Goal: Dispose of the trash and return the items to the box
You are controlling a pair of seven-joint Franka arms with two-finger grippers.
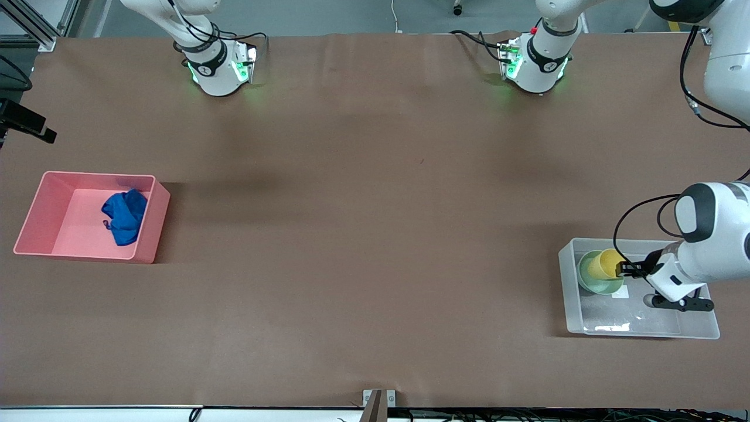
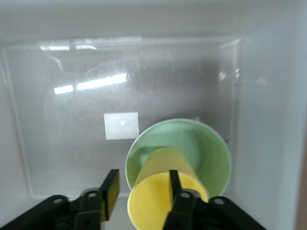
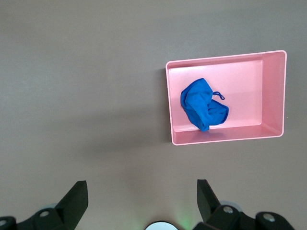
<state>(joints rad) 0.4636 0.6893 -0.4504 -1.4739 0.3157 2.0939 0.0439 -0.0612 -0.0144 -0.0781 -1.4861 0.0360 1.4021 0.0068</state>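
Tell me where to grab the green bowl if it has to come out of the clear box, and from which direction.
Pinch the green bowl on the bare part of its rim, coming straight down from above. It sits upright and open-topped in the clear box, and the yellow cup, which the left gripper has one finger inside, leans in it, so the bare rim looks likeliest to offer clearance.

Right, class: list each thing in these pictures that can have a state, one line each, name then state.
blue cloth: crumpled, lying in the pink bin.
green bowl: upright in the clear box.
yellow cup: tipped over, resting in the bowl.
left gripper: open, one finger inside the cup.
right gripper: open, empty, over bare table.
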